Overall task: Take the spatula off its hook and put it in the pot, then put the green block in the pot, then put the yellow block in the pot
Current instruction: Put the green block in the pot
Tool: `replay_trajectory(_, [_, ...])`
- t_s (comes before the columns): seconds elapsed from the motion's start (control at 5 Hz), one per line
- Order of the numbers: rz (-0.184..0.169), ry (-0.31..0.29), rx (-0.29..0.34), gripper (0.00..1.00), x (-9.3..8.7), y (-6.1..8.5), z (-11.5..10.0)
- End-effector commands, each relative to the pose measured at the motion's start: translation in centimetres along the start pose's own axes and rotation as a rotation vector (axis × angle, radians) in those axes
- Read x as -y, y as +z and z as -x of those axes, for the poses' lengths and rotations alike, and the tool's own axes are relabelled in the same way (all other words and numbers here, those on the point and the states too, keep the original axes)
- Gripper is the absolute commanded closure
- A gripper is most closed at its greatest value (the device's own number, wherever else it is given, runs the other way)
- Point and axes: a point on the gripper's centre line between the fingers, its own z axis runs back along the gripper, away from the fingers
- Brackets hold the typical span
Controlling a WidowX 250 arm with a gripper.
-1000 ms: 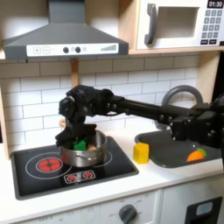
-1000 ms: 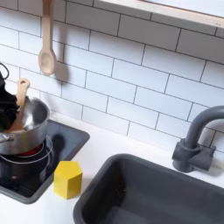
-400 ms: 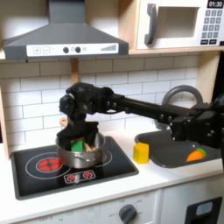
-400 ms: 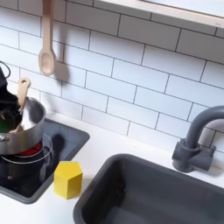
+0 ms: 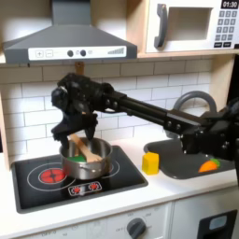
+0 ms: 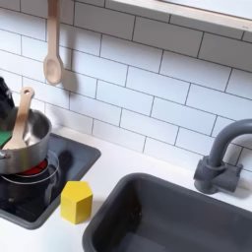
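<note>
The steel pot point(image 5: 99, 169) point(image 6: 36, 150) stands on the stove's burner. The wooden spatula point(image 5: 85, 147) point(image 6: 20, 115) leans inside it, handle up. The green block point(image 6: 5, 139) lies in the pot beside the spatula. On the white counter between stove and sink sits the yellow block point(image 5: 150, 162) point(image 6: 76, 201). My gripper point(image 5: 68, 132) hangs above the pot's left rim in the first exterior view, open with nothing held. Its dark edge shows at the second exterior view's far left.
A wooden spoon point(image 6: 52, 44) hangs on the tiled wall above the stove. The grey sink point(image 5: 183, 161) point(image 6: 157, 219) with its faucet point(image 5: 191, 101) point(image 6: 220, 157) lies to the right in both exterior views, an orange piece point(image 5: 209, 165) inside. The range hood point(image 5: 70, 42) overhangs the stove.
My gripper has risen out of the pot, up and to the first exterior view's left. The green block stays behind in the pot. The yellow block has not moved.
</note>
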Motion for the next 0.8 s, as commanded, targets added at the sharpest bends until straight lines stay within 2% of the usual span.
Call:
replay_trajectory(0.0, [0.046,0.005,0.068,0.00,-0.2,5.0,0.2])
replay_trajectory(0.2, [0.023,-0.018,0.068,0.00,-1.0,6.6,1.6])
replay_trajectory(0.4, [-0.017,-0.048,0.047,0.82,-1.2,6.3,4.1])
replay_trajectory(0.6, [-0.005,-0.092,0.019,1.00,0.1,5.4,6.2])
